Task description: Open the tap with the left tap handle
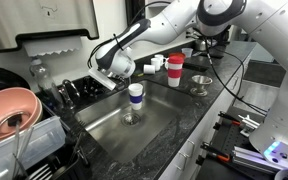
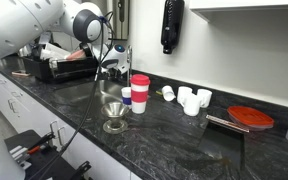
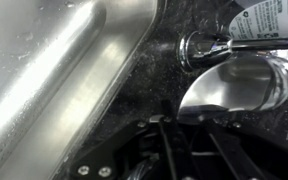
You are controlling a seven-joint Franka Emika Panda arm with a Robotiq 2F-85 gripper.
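Note:
The tap is mostly hidden behind my arm at the back of the sink in the second exterior view; in the first its thin metal neck (image 2: pixel 118 58) shows. The wrist view shows a round silver handle base (image 3: pixel 198 48) with a short lever (image 3: pixel 252 42) on the black counter, and a larger shiny metal part (image 3: pixel 234 88) just in front of it. I cannot tell which one is the left tap handle. My gripper (image 1: pixel 115 68) hovers close above these fittings at the sink's back edge. Its dark fingers (image 3: pixel 164 112) appear closed on something.
The steel sink (image 1: pixel 104 125) holds a white cup with a blue band (image 1: pixel 135 95). A red-and-white cup (image 2: pixel 140 92), a metal funnel (image 2: pixel 114 113), white cups (image 2: pixel 190 98) and a food container with a red lid (image 2: pixel 252 118) stand on the black counter. A dark dish rack (image 1: pixel 79 90) and a pink bowl (image 1: pixel 9 110) are beside the sink.

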